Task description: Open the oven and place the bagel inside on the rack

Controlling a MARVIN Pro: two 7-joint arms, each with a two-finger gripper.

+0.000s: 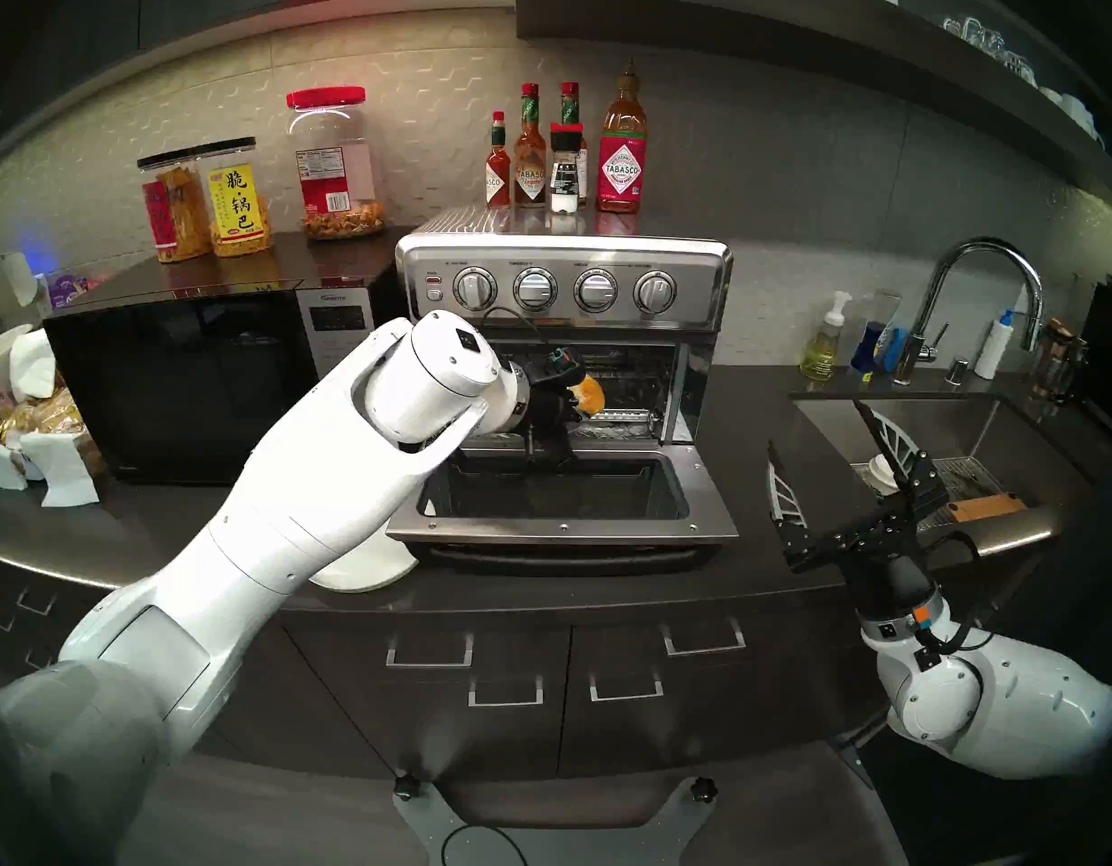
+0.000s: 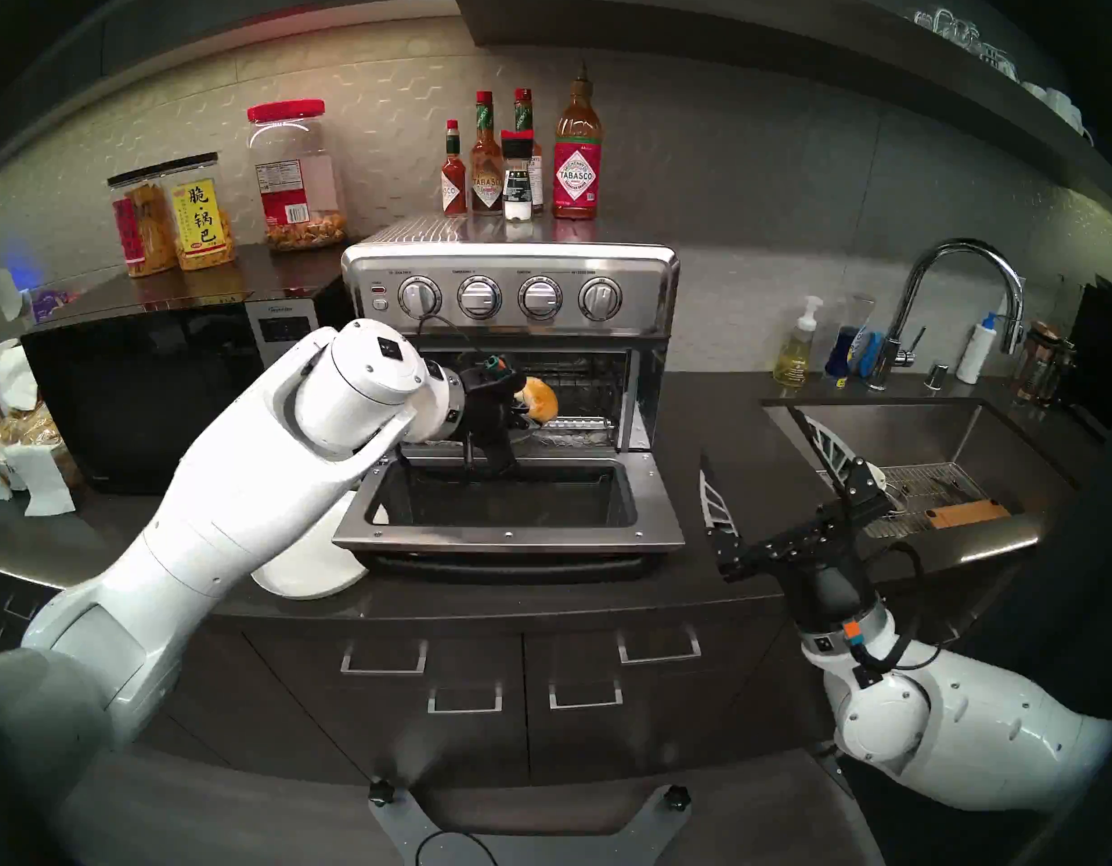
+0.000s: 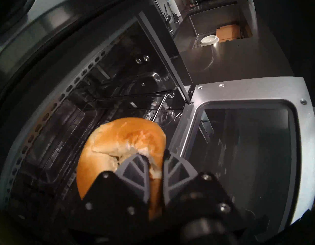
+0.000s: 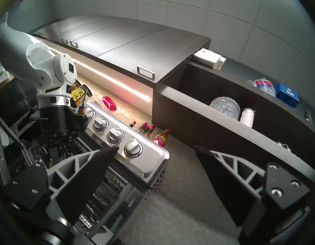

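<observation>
Carrying bagel [image 3: 121,143], pinched edgewise in left claw [image 3: 155,157], through oven [image 1: 563,283] mouth above dropped door [image 1: 563,521]; levelling over rack [image 3: 135,99] before releasing. Idling apart, right claw [image 1: 822,465] spread wide.

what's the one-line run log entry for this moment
oven door: open | left hand: shut on bagel, at oven mouth | rack: bare | right hand: open, idle by sink

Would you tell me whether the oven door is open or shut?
Open: the oven door lies folded down flat, its cavity exposed.
</observation>
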